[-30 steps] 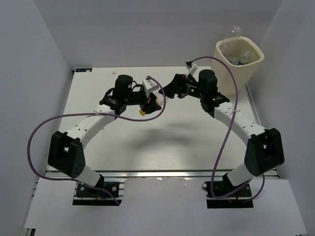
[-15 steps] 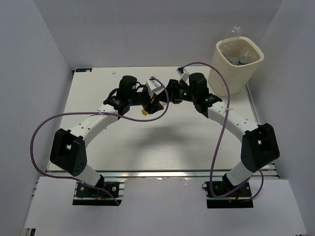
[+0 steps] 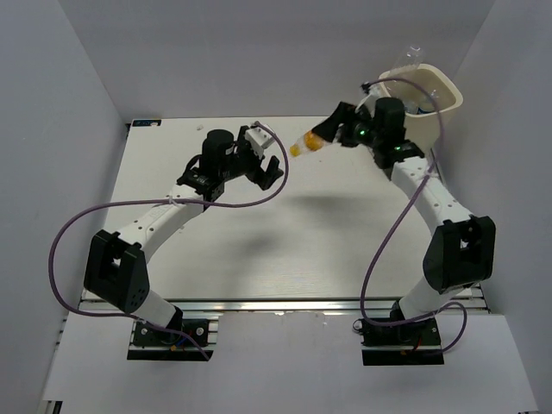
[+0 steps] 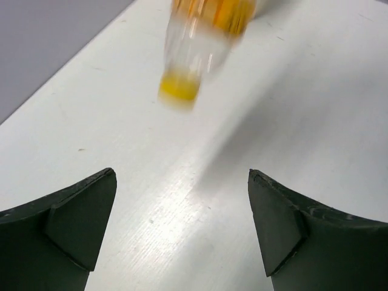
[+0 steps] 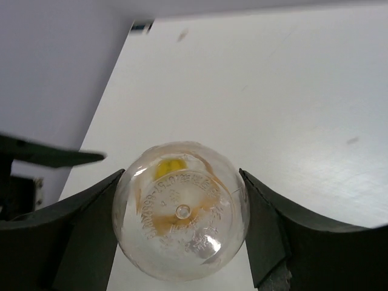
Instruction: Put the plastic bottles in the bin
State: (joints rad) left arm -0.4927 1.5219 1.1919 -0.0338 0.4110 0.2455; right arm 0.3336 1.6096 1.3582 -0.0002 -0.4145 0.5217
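Observation:
A clear plastic bottle [image 3: 308, 144] with a yellow cap and orange label hangs above the table, held level with its cap toward the left arm. My right gripper [image 3: 330, 136] is shut on its base end, just left of the cream bin [image 3: 450, 92]. In the right wrist view the bottle's round base [image 5: 180, 209] fills the gap between the right gripper's [image 5: 182, 173] fingers. My left gripper [image 3: 266, 169] stands open and empty a short way left of the cap. Its wrist view shows the bottle [image 4: 200, 42] blurred, beyond the left gripper [image 4: 182, 176].
Another clear bottle [image 3: 405, 60] sticks up out of the bin at the back right corner. The white table [image 3: 259, 250] is walled in by grey panels on three sides. Purple cables loop from both arms.
My left gripper let go of the bottle and opened wide. My right gripper closed on the bottle's base and carried it right and up toward the bin.

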